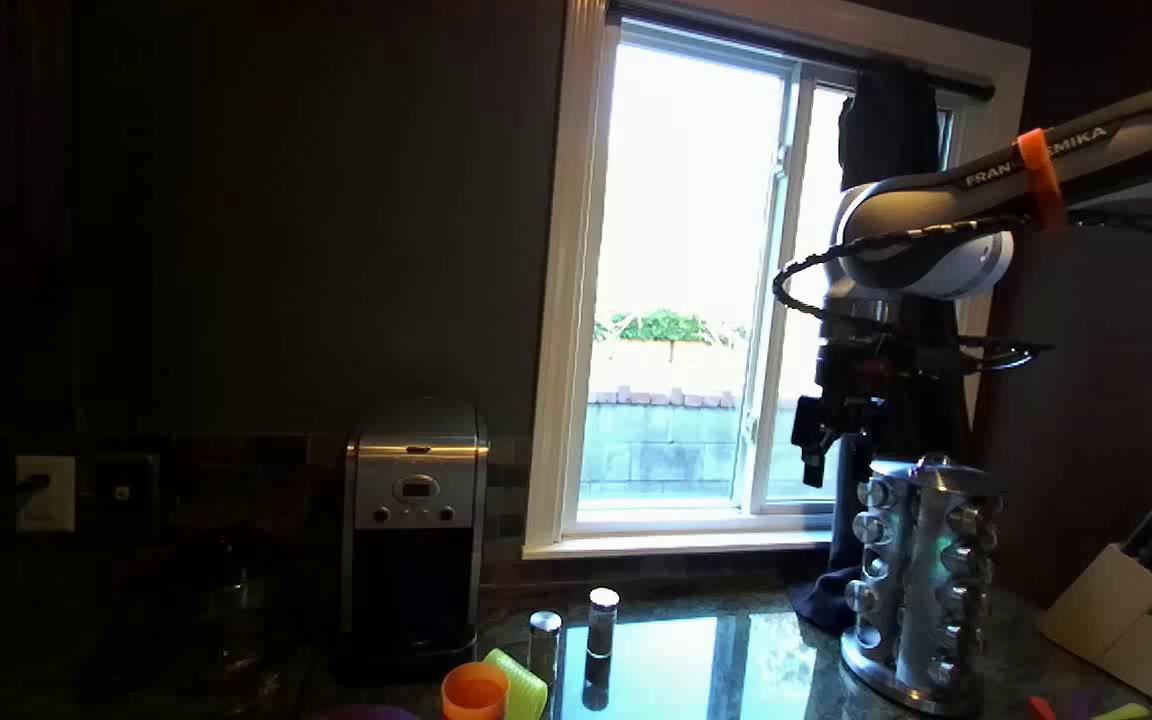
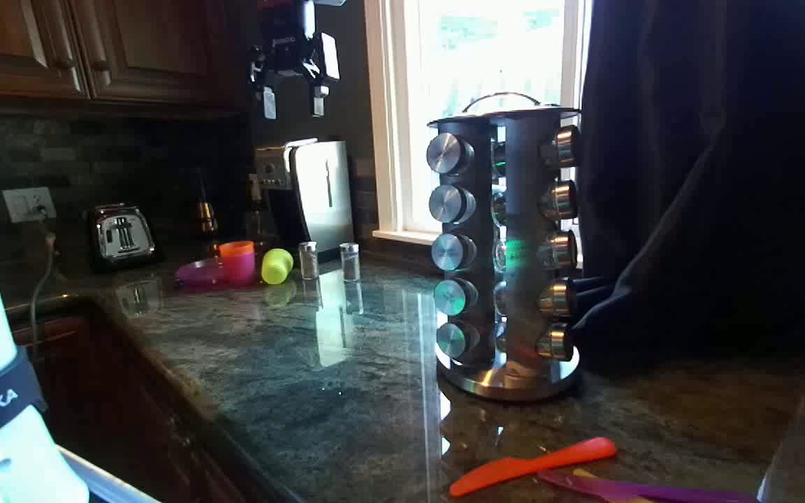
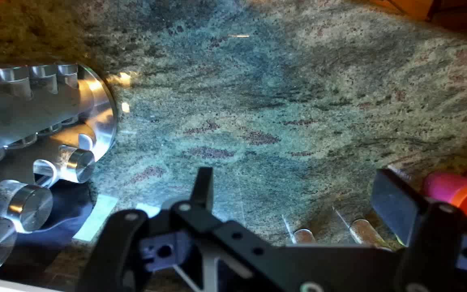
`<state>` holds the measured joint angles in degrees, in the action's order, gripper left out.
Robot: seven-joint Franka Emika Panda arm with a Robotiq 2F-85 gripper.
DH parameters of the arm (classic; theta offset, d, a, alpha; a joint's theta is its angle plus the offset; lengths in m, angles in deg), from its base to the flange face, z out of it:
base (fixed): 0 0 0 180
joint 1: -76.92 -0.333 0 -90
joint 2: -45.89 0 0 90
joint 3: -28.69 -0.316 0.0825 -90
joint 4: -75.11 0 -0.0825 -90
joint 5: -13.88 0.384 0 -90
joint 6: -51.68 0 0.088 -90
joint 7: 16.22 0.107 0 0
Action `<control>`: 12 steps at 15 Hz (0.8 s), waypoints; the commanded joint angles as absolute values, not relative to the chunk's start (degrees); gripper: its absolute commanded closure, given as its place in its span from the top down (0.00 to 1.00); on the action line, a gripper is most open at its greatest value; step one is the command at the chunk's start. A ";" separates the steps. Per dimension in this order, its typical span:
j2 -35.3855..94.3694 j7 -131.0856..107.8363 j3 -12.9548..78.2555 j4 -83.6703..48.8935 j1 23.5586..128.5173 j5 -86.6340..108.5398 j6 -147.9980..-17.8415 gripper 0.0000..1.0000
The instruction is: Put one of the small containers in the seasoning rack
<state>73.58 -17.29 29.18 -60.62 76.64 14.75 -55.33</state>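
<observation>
In an exterior view we face a bright far window [image 2: 500,52], dark curtain [image 2: 703,175] over its right part, wood cabinets [image 2: 144,52] above dim tiled wall [image 2: 60,150] at far left, glossy stone countertop [image 2: 318,391] near us, reflecting daylight

The gripper [image 2: 294,105] hangs pointing down, its fingers [image 3: 393,207] spread wide apart. Above it, the arm [image 1: 986,192] slants upward.

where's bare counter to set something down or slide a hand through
The biggest bare patch of counter is bordered by the seasoning rack, the two small containers and the front edge. A smaller one lies between rack and orange knife. It's crowded near the appliance: containers, green cup, pink cup.
</observation>
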 commanded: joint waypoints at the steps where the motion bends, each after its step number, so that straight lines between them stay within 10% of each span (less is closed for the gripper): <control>1: 73.56 -17.31 29.14 -60.50 76.70 14.76 -55.19 1.00; 12: 71.19 -23.97 26.30 -60.41 72.58 13.40 -57.90 1.00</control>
<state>73.27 -20.56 28.28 -60.58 75.50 14.03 -55.33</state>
